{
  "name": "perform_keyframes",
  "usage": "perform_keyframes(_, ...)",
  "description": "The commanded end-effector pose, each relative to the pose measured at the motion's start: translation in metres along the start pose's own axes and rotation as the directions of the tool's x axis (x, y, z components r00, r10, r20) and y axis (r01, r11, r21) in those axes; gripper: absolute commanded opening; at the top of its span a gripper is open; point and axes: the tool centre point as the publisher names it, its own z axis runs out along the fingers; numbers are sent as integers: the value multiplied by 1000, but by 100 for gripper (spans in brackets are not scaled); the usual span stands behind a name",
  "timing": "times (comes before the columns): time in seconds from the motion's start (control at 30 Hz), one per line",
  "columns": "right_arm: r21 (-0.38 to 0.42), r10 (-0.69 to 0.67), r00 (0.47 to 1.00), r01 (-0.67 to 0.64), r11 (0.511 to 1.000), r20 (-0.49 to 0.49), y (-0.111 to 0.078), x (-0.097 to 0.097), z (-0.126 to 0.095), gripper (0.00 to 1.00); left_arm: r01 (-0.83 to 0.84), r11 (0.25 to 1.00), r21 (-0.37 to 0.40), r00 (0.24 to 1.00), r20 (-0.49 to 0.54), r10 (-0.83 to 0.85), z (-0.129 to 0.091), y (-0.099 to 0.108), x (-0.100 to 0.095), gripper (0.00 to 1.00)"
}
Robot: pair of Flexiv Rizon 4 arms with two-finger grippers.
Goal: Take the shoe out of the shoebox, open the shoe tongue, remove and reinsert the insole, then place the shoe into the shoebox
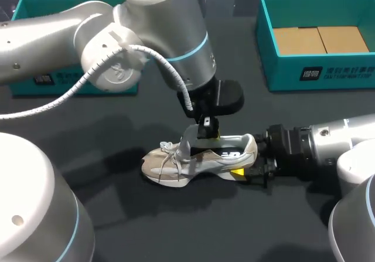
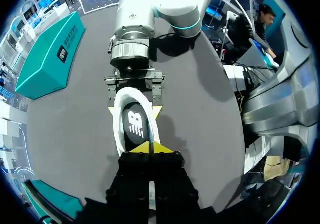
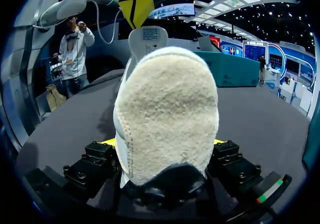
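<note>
Opening tongue step: left gripper (image 1: pixel 207 134) pinches tongue (image 1: pixel 191 139), held upright. Right gripper (image 1: pixel 249 162) clamps shoe (image 1: pixel 176 163) at heel end, on table (image 1: pixel 129 227), outside shoebox (image 1: pixel 316 74). Next, likely: release tongue, pinch exposed insole (image 2: pixel 135 126) by edge.
</note>
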Motion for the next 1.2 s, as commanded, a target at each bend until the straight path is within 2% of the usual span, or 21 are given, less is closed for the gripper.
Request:
perform_keyframes(0.03,6,1,1000,-1,1000,0,1,1,2,0,0,1000,-18,1000,-7,0,9,-9,-4,0)
perform_keyframes(0.13,6,1,1000,-1,1000,0,1,1,2,0,0,1000,-18,1000,-7,0,9,-9,-4,0)
perform_keyframes(0.17,6,1,1000,-1,1000,0,1,1,2,0,-14,999,-34,999,-39,13,16,-12,-8,0)
perform_keyframes(0.47,6,1,1000,-1,1000,0,1,1,2,0,13,997,-70,996,-92,-19,47,-16,-31,0)
perform_keyframes(0.8,6,1,1000,-1,1000,0,1,1,2,0,20,991,-130,990,-137,-38,75,-2,-22,0)
perform_keyframes(1.2,6,1,1000,-1,1000,0,1,1,2,0,51,984,-169,972,-217,-88,85,24,-8,0)
